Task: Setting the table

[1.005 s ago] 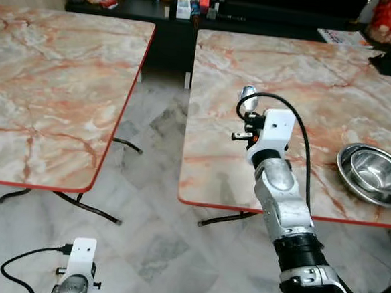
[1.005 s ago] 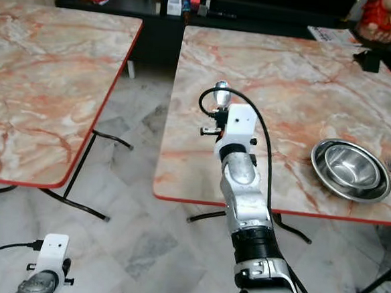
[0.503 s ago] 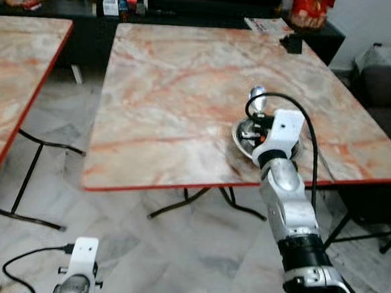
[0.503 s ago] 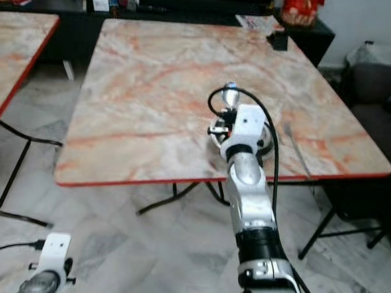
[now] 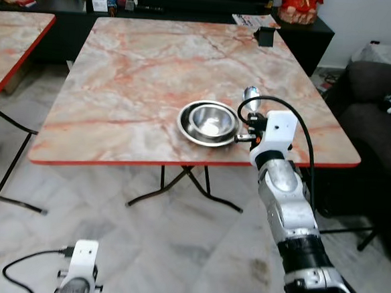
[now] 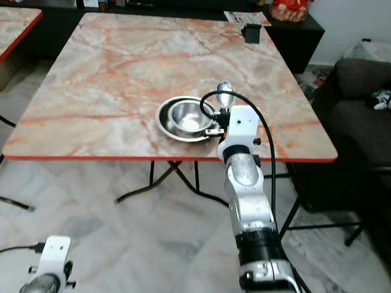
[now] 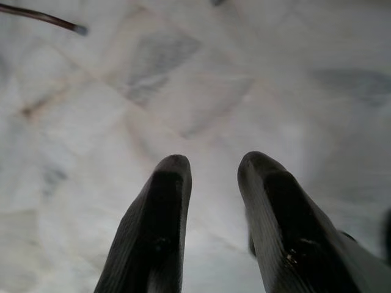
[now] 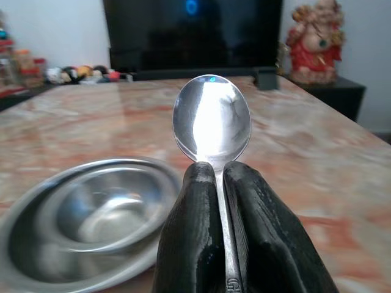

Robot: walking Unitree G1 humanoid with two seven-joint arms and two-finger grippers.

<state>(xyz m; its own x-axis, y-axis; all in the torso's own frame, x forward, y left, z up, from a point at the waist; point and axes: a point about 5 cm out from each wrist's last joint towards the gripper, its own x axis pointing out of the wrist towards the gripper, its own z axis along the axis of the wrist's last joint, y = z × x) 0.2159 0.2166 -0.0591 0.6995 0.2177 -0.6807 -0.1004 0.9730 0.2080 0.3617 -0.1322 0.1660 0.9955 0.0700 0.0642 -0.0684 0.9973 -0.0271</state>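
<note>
Your view has swung round over the last second: the neighbouring table has slid out at 9 o'clock and the marble table (image 5: 140, 75) with the steel bowl (image 5: 209, 123) now sits square ahead, which I judge puts you in reach for laying the cutlery. Your right gripper (image 8: 220, 177) is clamped on the spoon (image 8: 212, 119), held level just at 3 o'clock of the bowl by the table's near edge, while your left gripper (image 7: 211, 168) hangs idle over the floor, fingers apart. The spoon is polished steel, its oval bowl reaching clear beyond the fingertips and mirror-bright.
</note>
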